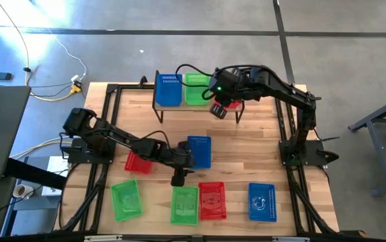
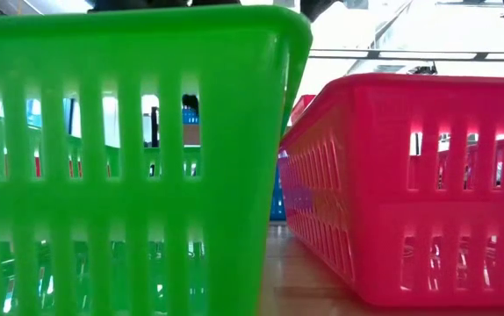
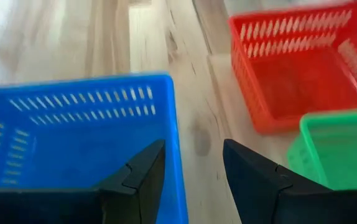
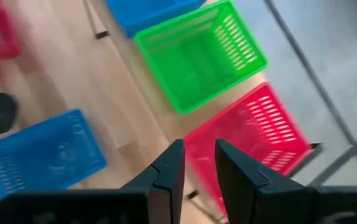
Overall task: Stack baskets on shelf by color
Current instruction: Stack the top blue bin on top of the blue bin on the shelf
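Observation:
On the shelf (image 1: pixel 159 107) at the far side stand a blue basket (image 1: pixel 168 89), a green basket (image 1: pixel 196 87) and, at its right end, a red basket (image 1: pixel 233 103). My right gripper (image 4: pixel 199 155) is above that red basket (image 4: pixel 253 137), slightly open, with its fingers at the basket's near end wall. My left gripper (image 3: pixel 194 165) is open at mid-table. One finger is above a blue basket (image 3: pixel 73 137), which also shows in the high view (image 1: pixel 199 151). The other finger is outside it. My left gripper stands astride the blue basket's near end wall (image 3: pixel 173 143), pointing slantwise down; the outside finger does not touch it, and I cannot tell whether the other one does. My right gripper comes from above at the red basket's end rim (image 4: pixel 194 140); I cannot tell whether it touches. That basket rests on the shelf.
On the table lie a red basket (image 1: pixel 138 163) left of centre and a near row: green (image 1: pixel 126 200), green (image 1: pixel 185 204), red (image 1: pixel 212 200), blue (image 1: pixel 261 202). The near green (image 2: pixel 129 158) and red (image 2: pixel 410 175) baskets fill the low view.

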